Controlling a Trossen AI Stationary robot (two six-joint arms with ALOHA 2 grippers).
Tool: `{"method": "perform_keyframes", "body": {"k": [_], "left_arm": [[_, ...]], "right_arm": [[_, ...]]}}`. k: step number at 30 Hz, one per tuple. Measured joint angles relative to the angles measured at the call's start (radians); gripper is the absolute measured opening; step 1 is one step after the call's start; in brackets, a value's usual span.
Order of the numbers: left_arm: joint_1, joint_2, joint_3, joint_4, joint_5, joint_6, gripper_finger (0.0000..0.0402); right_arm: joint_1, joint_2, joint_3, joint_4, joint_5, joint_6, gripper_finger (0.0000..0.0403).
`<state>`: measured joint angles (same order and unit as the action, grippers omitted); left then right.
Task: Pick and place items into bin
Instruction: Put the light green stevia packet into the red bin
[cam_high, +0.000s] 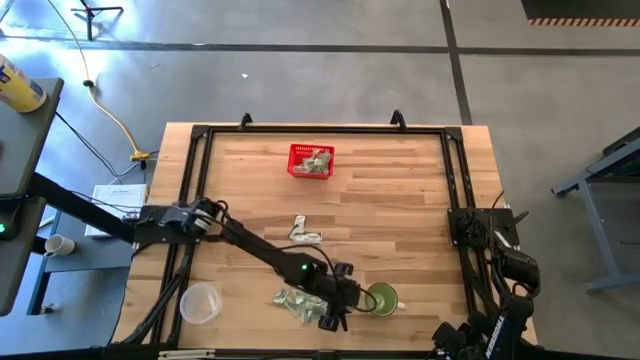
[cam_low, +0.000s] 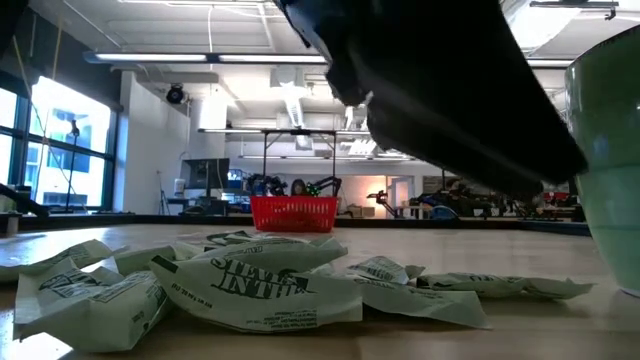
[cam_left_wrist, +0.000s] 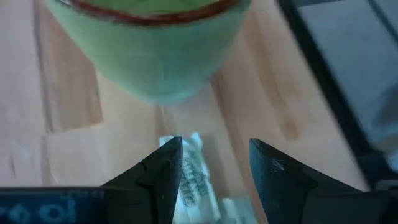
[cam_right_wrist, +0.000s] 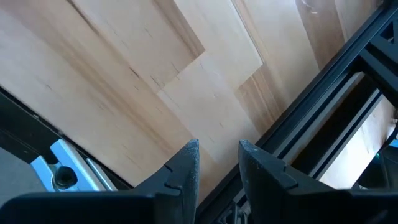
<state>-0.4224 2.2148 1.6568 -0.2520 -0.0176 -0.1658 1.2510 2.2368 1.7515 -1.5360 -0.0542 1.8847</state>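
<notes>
Several crumpled green-and-white paper items (cam_high: 293, 300) lie in a pile near the table's near edge, filling the foreground of the low view (cam_low: 250, 290). Two more items lie together mid-table. The red basket (cam_high: 311, 160) (cam_low: 293, 212) stands near the far edge with a few items inside. My left gripper (cam_high: 332, 318) (cam_left_wrist: 214, 152) is open, just right of the pile and beside the green cup (cam_high: 382, 298). One item (cam_left_wrist: 194, 177) lies on the wood below the gap between its fingers. My right gripper (cam_right_wrist: 217, 155) waits at the table's right edge, slightly open over bare wood.
The green cup (cam_left_wrist: 155, 50) (cam_low: 610, 180) stands close in front of my left fingers. A clear plastic cup (cam_high: 200, 302) stands near the near-left corner. A black frame (cam_high: 455, 200) runs along the table's sides. Two items lie on the wood between the pile and the basket.
</notes>
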Motion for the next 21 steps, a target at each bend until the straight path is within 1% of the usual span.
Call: {"method": "perform_keyframes", "body": {"k": [3,5,7,8,14,16,17,19,21], "left_arm": [[-0.005,0.010,-0.002,-0.005,-0.055,-0.018,0.0220],[-0.004,0.026,0.004,0.016,-0.064,-0.015,0.0220],[-0.005,0.036,-0.001,-0.028,-0.078,0.006,0.0220],[-0.005,0.050,0.000,-0.022,-0.085,0.006,0.0220],[-0.004,0.068,0.001,-0.034,-0.090,-0.022,0.0216],[-0.004,0.068,0.003,-0.038,-0.093,-0.022,0.0198],[-0.004,0.068,0.003,-0.042,-0.094,-0.022,0.0183],[-0.003,0.068,0.003,-0.046,-0.096,-0.019,0.0145],[0.004,0.068,0.003,-0.050,-0.095,-0.004,0.0099]], "right_arm": [[0.000,0.000,0.000,0.000,-0.007,0.001,0.0103],[0.001,0.000,0.000,-0.003,-0.006,0.001,0.0103],[0.001,0.000,0.000,-0.008,-0.003,0.001,0.0103],[0.001,0.000,0.000,-0.012,-0.003,0.001,0.0103],[0.001,0.000,0.001,-0.018,-0.002,0.001,0.0103],[0.002,0.000,0.001,-0.018,-0.002,0.000,0.0103],[0.003,0.000,0.001,-0.018,-0.003,0.000,0.0103],[0.004,0.000,0.001,-0.018,-0.003,0.000,0.0103],[0.004,0.000,0.001,-0.019,-0.004,0.000,0.0103]]}}
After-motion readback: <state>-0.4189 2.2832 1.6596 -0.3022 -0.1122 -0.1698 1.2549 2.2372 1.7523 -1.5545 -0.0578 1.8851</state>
